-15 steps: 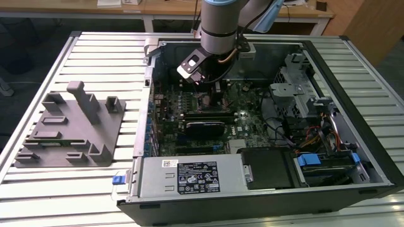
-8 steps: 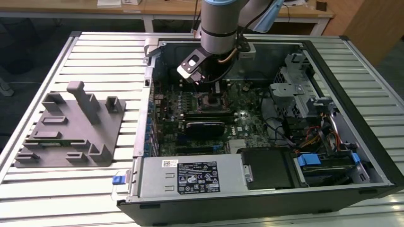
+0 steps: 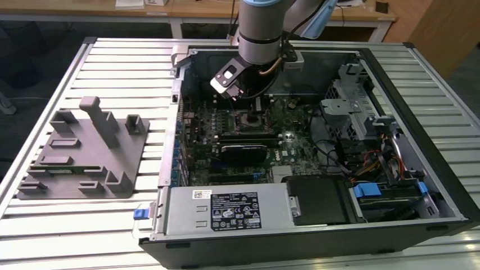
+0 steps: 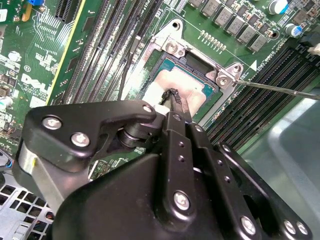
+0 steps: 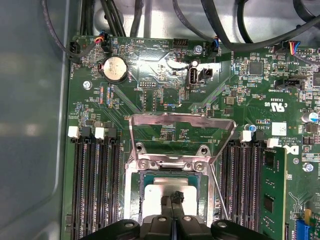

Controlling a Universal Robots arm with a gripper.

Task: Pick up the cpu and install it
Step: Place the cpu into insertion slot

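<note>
Silvery top plate of the cpu (image 5: pixel 170 184) is seen lying flat in the open socket (image 5: pixel 165 163) of the green motherboard (image 5: pixel 150 100), inside the computer case (image 3: pixel 300 253). The claw (image 5: pixel 174 198) is closed narrow, fingertips (image 4: pixel 173 98) brought together on the plate.

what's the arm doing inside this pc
A robot arm is working inside the open pc case. Its gripper is down at the motherboard socket, fingertips together and seemingly touching the top of the cpu, which sits in the socket. The metal load plate stands flipped up, so the cpu is not clamped down yet.
</note>
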